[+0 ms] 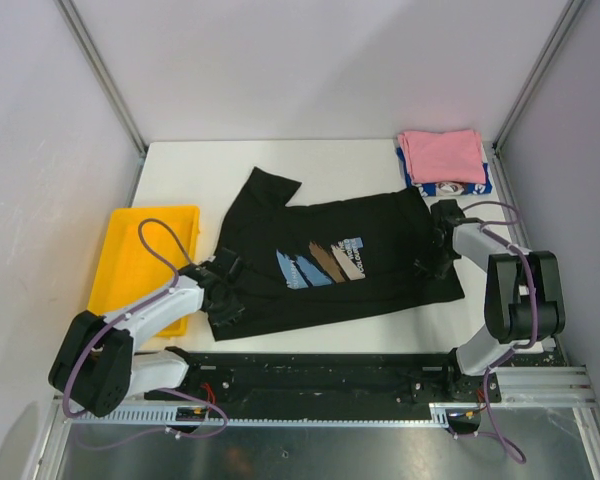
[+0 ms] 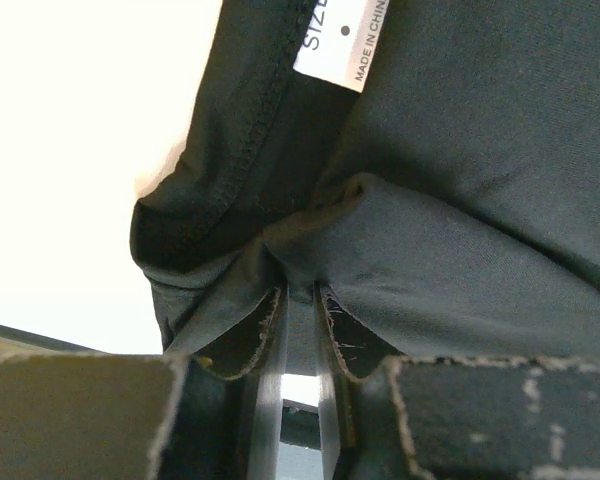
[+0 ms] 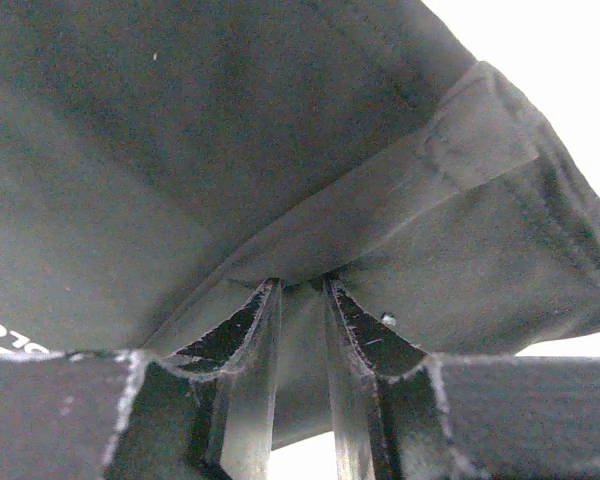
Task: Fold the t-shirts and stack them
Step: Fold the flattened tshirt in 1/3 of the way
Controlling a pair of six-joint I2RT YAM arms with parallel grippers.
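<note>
The black t-shirt (image 1: 330,265) lies spread print-up across the middle of the white surface (image 1: 330,165), 1 sleeve angled toward the far side. The left pincer (image 1: 223,290) is opening at a bunched fold at its left end, and the right pincer (image 1: 435,250) is letting go of a fold at its right end.

Both pincers look close to the cloth's edge. A hard or uneven pull could slip 1 corner free and skew the fold. The right arm also works near the folded pink shirt (image 1: 442,155) resting on the blue-and-white one (image 1: 460,187), so a wide swing might disturb that stack. On the left, trailing cloth could drag onto the yellow tray (image 1: 145,250).

The top view gives the layout, but there the black pincers merge with the shirt. Only the wrist views show cloth at the jaws, and the left one shows a white size label (image 2: 345,40), suggesting the neckline. How many layers lie at each is unclear.
</note>
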